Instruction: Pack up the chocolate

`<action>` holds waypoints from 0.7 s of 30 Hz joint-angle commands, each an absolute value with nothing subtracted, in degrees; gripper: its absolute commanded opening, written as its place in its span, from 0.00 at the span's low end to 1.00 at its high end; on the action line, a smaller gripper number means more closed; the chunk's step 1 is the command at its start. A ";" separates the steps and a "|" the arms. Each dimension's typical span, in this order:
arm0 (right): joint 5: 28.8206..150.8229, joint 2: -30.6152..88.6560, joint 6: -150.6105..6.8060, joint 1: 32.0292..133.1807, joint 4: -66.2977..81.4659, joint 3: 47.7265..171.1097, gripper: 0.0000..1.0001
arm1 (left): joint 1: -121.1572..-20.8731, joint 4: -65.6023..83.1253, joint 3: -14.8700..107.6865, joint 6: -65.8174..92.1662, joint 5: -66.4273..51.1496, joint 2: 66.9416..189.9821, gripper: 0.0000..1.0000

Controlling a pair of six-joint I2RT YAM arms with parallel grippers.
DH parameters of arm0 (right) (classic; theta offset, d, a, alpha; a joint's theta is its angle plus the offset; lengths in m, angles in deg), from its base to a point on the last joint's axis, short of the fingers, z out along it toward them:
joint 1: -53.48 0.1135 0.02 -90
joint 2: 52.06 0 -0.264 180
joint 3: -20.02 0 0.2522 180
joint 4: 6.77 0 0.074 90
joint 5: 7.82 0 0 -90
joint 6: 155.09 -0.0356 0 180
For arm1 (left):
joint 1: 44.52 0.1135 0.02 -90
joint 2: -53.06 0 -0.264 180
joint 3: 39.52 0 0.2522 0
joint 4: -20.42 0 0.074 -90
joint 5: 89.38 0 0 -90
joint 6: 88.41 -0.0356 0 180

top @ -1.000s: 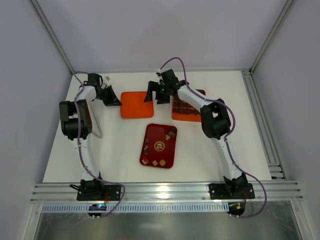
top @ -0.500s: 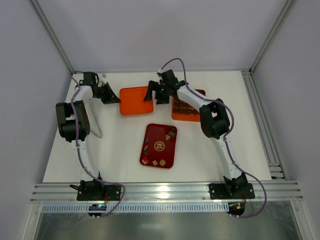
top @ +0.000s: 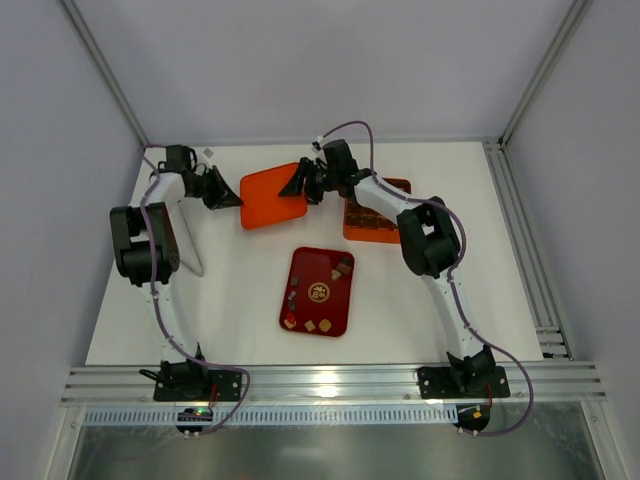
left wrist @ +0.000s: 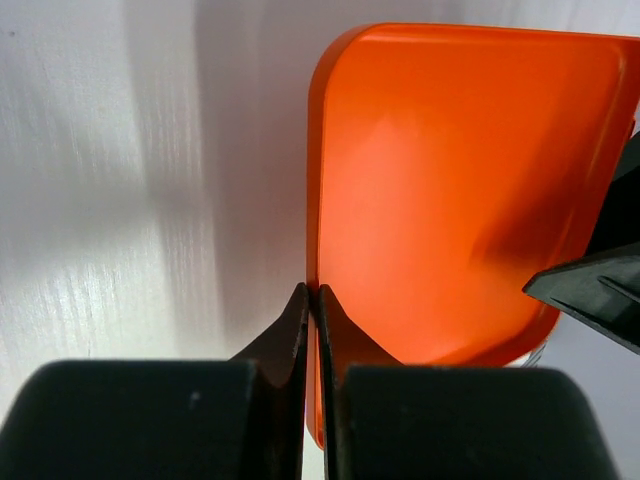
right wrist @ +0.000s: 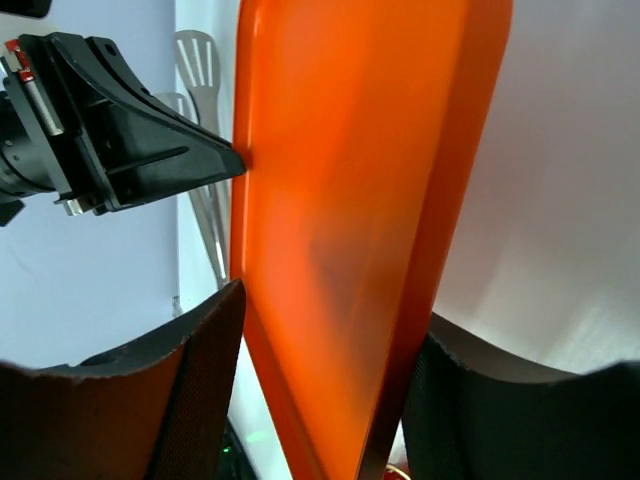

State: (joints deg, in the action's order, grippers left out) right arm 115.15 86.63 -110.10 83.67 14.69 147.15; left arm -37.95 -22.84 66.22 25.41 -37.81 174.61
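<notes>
Several small chocolate pieces (top: pixel 341 268) lie on the dark red tray (top: pixel 297 262) at mid table. More dark pieces fill cells of the orange box (top: pixel 372 232) at the back right. An orange lid (top: pixel 270 200) (left wrist: pixel 450 200) (right wrist: pixel 340 200) hangs between both grippers, its right side tilted up. My left gripper (top: pixel 233 201) (left wrist: pixel 313 300) is shut on the lid's left rim. The right gripper (top: pixel 299 186) (right wrist: pixel 330 320) straddles the lid's right edge, its jaws still closing around it.
The right arm reaches over the box's left side. A pale slotted utensil (right wrist: pixel 192 60) lies behind the left gripper. Metal rails (top: pixel 545 300) run along the table's right and near edges.
The right gripper's jaws are still closing around the lid's right edge and that side has lifted off the table. The left gripper stays shut on the left rim.
</notes>
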 commanded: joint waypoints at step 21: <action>119.45 73.28 -119.05 82.05 10.83 140.48 0.04 | -41.24 -23.04 61.69 21.38 -27.26 154.41 0.57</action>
State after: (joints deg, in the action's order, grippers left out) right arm 119.33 79.27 -118.28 82.73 8.60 140.04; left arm -38.71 -22.90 61.87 24.60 -32.68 161.43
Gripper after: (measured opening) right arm 0.138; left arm 0.545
